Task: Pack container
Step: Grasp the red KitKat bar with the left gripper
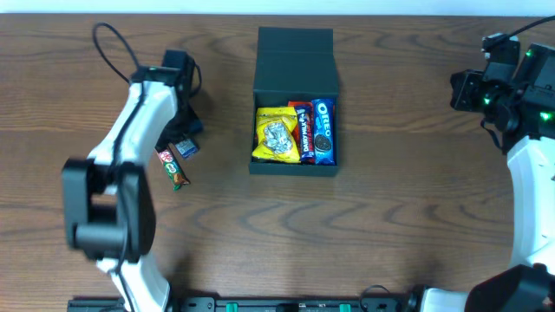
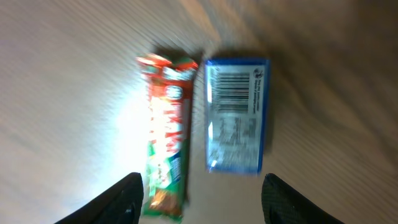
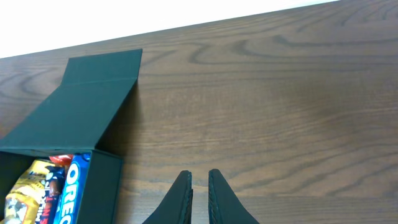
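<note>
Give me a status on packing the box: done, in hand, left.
Done: a yellow packet, a red packet and an Oreo pack lie in the container. In hand: nothing gripped; the left claw hovers open over a red-green bar and a blue packet on the table. The right claw is shut, empty. Left: both those snacks, then the lid flap, which stands open.

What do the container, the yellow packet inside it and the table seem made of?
Container: probably cardboard, matte dark green, with creased fold lines. Yellow packet: likely plastic film, glossy and crinkled. Table: wood or wood-look laminate, visible grain.
</note>
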`<state>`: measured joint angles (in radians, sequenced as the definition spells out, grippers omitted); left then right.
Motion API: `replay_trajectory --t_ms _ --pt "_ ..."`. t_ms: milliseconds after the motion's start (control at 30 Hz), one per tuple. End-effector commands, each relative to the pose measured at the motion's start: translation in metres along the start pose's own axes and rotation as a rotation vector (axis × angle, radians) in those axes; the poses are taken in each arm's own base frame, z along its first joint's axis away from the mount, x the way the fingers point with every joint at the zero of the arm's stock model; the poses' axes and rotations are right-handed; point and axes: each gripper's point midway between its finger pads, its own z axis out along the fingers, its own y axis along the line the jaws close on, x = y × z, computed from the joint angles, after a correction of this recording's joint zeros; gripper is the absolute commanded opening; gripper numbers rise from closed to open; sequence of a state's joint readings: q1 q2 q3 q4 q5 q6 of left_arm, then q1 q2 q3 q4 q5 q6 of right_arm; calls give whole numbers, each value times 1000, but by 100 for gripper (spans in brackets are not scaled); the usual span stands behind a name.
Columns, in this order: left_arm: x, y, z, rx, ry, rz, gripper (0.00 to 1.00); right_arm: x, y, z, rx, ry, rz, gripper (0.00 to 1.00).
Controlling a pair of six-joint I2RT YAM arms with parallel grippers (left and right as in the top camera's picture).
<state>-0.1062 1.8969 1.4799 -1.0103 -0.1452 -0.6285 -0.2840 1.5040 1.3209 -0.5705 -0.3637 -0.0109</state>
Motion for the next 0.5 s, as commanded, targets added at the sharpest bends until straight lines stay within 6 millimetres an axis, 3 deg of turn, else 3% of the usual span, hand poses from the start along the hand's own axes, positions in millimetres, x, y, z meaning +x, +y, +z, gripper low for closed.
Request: replay_trajectory --t_ms 0,200,467 --pt "-9 18 -31 -2 -98 -2 64 -9 3 -9 -5 -32 0 10" --pt "33 13 14 55 28 7 65 -12 4 -9 -9 -43 -4 10" --pt "46 30 40 12 52 -25 67 -9 8 -9 -35 -33 -1 10"
